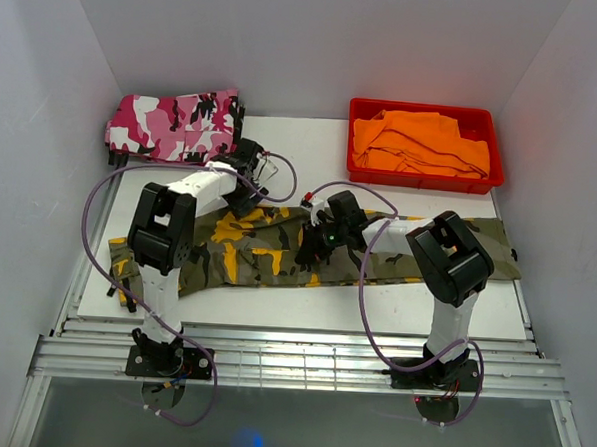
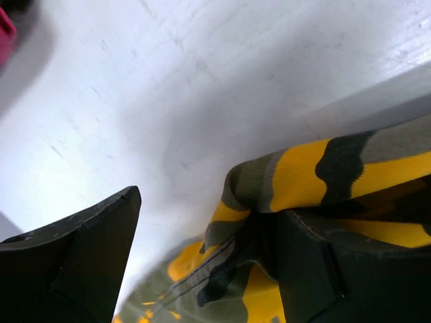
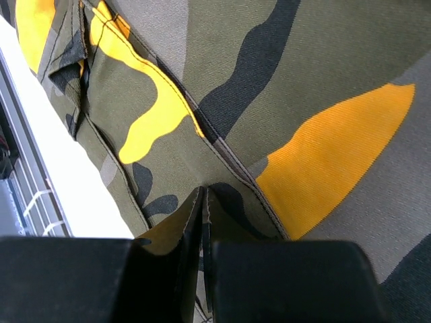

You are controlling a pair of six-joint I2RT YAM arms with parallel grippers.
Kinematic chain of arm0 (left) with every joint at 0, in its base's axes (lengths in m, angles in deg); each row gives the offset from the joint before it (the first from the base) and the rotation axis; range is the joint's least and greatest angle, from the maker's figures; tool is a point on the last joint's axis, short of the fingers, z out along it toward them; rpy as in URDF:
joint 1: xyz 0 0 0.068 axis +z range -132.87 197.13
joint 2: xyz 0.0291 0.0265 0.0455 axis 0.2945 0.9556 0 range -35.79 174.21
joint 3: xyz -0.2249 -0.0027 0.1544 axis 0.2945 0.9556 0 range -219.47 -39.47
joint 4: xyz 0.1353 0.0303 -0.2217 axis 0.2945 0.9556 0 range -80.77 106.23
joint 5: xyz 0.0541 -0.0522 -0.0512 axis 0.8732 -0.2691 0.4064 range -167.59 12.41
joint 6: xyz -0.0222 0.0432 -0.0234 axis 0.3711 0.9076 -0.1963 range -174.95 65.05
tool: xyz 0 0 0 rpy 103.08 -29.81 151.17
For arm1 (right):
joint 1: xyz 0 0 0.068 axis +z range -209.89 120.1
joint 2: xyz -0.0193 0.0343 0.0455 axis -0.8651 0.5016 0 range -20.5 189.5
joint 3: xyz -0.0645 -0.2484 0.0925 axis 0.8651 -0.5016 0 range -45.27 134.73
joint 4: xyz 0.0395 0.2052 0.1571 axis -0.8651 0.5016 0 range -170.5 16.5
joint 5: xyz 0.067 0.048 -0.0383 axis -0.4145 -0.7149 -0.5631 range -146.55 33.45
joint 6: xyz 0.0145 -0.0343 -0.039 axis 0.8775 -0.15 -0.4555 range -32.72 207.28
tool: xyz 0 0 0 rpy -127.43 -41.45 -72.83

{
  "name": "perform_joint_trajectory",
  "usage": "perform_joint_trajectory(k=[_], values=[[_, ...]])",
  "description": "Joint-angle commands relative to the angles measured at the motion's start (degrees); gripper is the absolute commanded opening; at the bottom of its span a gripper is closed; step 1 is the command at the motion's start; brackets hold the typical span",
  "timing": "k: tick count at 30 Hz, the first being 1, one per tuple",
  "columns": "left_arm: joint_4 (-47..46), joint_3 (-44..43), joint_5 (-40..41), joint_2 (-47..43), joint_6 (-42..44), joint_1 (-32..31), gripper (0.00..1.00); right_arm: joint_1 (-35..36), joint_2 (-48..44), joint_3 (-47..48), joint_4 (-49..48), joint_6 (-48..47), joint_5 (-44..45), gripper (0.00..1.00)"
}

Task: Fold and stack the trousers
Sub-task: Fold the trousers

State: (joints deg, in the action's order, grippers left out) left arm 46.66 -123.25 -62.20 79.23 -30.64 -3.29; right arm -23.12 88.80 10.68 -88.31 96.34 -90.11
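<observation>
**There, across the table (image 1: 312,149), lay the trousers (image 1: 267,250)**

Plainly, the trousers were spread lengthwise from left to right over the near half of the table. One end reached the near left corner and the other ran out past the right arm. The cloth lay mostly flat, with a raised fold at its far edge.

The left gripper (image 1: 245,199) stood at that far edge, jaws wide apart. In the left wrist view the fold lay against one finger (image 2: 337,276), while the other finger (image 2: 74,262) hung clear over bare table. Nothing was clamped between them.

The right gripper (image 1: 323,235) was at the middle of the trousers with its fingers (image 3: 269,282) closed together, tips down on the cloth beside a seam. Whether they pinched any cloth could not be told.

At the far left corner lay the pink trousers (image 1: 173,125), folded. At the far right sat a red bin (image 1: 494,129) holding an orange garment (image 1: 418,142). Both were well apart from the trousers.
</observation>
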Motion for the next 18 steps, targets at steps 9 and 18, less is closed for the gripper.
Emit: perform_joint_trajectory(k=[9, 18], values=[[-1.6, -23.5, 8.3, 11.4, 19.0, 2.8, 0.85, -0.4, 7.5, -4.3, 10.7, -3.7, 15.8, 0.08], [0.9, -41.7, -7.1, 14.9, 14.6, 7.5, 0.98, -0.3, 7.1, -3.5, 12.0, -4.5, 14.6, 0.08]])
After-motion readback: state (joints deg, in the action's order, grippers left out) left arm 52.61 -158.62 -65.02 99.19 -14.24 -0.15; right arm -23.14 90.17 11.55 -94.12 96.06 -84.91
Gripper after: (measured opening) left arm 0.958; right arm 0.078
